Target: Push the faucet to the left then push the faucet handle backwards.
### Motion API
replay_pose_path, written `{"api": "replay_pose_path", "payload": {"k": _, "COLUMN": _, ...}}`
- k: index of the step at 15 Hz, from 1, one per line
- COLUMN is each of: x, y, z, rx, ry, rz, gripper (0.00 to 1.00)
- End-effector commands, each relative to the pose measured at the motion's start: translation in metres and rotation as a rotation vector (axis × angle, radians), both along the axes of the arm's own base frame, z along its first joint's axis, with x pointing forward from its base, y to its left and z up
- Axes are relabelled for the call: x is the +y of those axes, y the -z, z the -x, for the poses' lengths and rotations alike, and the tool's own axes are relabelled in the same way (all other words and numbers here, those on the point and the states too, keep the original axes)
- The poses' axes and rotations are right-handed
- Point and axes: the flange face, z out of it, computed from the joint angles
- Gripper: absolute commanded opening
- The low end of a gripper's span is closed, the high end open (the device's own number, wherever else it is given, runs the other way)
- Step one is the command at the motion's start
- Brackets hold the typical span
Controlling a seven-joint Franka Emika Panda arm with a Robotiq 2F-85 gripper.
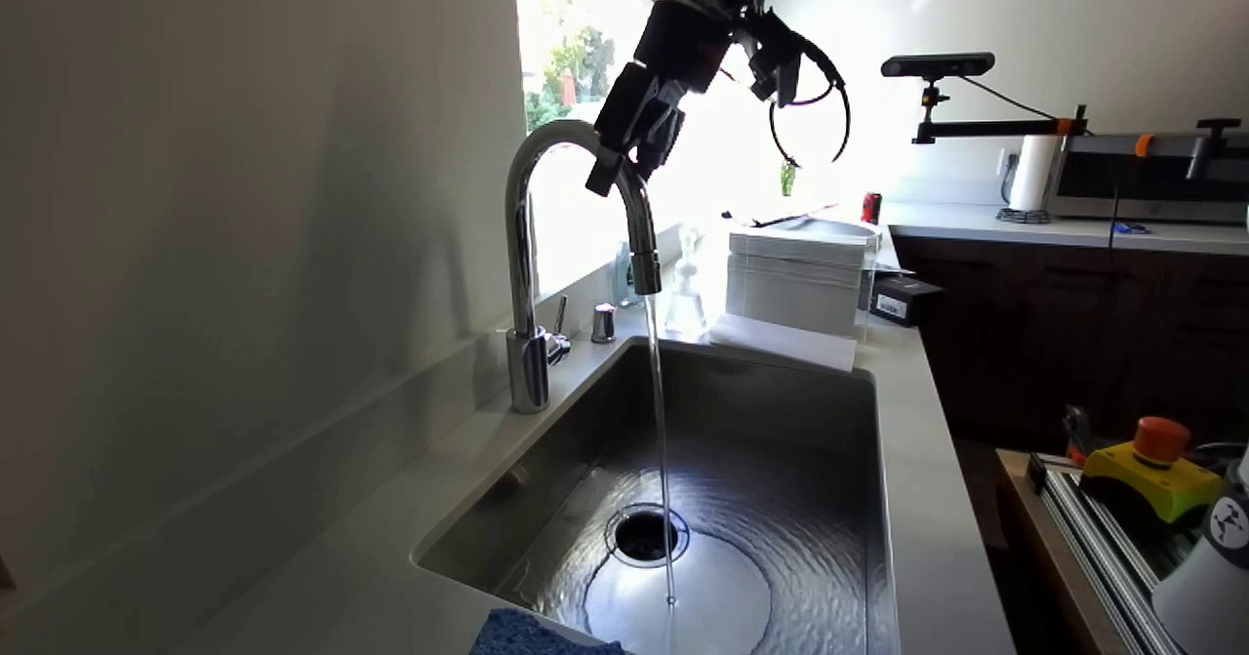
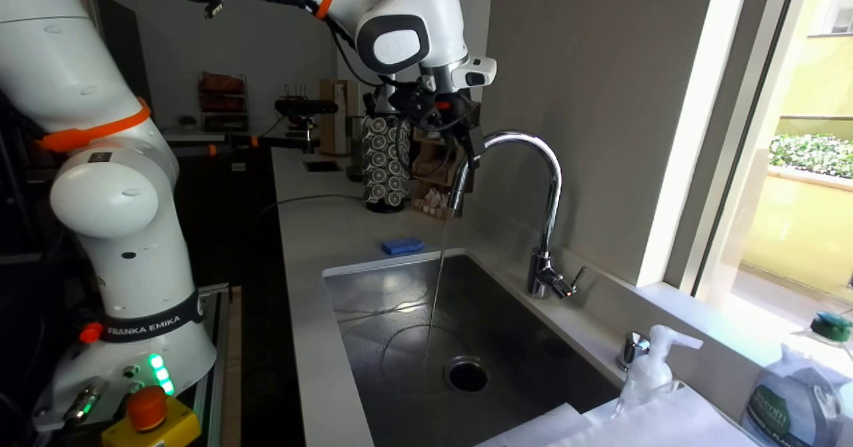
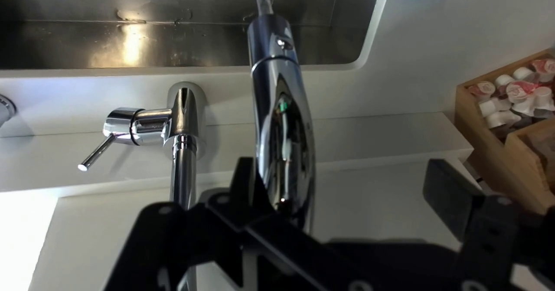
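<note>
Faucet (image 1: 521,245), tall and gooseneck-shaped in shiny metal, stood just left of centre in an exterior view, beside a sink (image 1: 781,391). Its spout (image 3: 284,117) let a thin stream of water (image 1: 661,421) fall into the sink. At upper centre of that exterior frame, a black hand (image 1: 626,175) hung at the spout's curve. Its fingers (image 3: 451,191) were spread wide and had hold of nothing. In the wrist view the spout ran between them, close beside the finger at lower centre and well apart from the one at lower right; whether the nearer finger touched it could not be told. At the left of the wrist view sat the faucet handle (image 3: 97,152), a slim lever beside the stem (image 3: 184,174).

The sideways push seemed the step in hand. Smooth, rounded metal could let a finger slide off if contact came off-centre. Too long a push might carry the running water past the sink's rim and wet the countertop (image 1: 932,499). With the spout between the fingers, drawing away at a slant could snag it. Afterwards, the thin lever might pass untouched between such widely spread fingers, or the hand might knock the stem on its way down.
</note>
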Motion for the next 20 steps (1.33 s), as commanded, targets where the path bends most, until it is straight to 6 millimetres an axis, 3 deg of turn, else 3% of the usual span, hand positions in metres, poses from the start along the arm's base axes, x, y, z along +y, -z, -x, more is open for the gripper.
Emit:
{"api": "replay_pose_path", "payload": {"k": 1, "x": 0.012, "y": 0.002, "z": -0.006, "rx": 0.001, "ry": 0.048, "rz": 0.003, "gripper": 1.0}}
{"api": "replay_pose_path", "payload": {"k": 9, "x": 0.022, "y": 0.003, "z": -0.009, "rx": -0.013, "ry": 0.143, "rz": -0.035, "gripper": 1.0}}
{"api": "replay_pose_path", "payload": {"k": 15, "x": 0.018, "y": -0.011, "z": 0.011, "rx": 0.025, "ry": 0.191, "rz": 0.02, "gripper": 1.0}}
{"api": "replay_pose_path", "payload": {"k": 20, "x": 0.028, "y": -0.034, "z": 0.036, "rx": 0.065, "ry": 0.203, "rz": 0.026, "gripper": 1.0}}
